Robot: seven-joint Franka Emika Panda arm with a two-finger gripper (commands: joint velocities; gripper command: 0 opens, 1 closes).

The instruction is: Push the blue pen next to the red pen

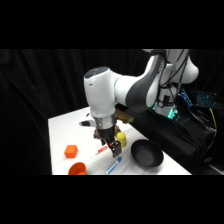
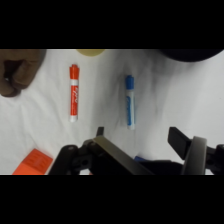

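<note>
In the wrist view the blue pen (image 2: 130, 101) and the red pen (image 2: 74, 92) lie roughly parallel on the white table, a wide strip of bare table between them. My gripper (image 2: 139, 136) is open, and the blue pen's near end lies just beyond the gap between its fingers. Nothing is held. In the side view the gripper (image 1: 114, 146) hangs low over the table. The blue pen (image 1: 114, 165) lies in front of it, and the red pen (image 1: 102, 149) peeks out at its left, partly hidden.
An orange block (image 1: 71, 151) and an orange cup (image 1: 77, 169) sit at the left front. A yellow cup (image 1: 120, 137) stands behind the gripper, with a black bowl (image 1: 147, 152) to the right. A brown object (image 2: 17, 70) lies beyond the red pen.
</note>
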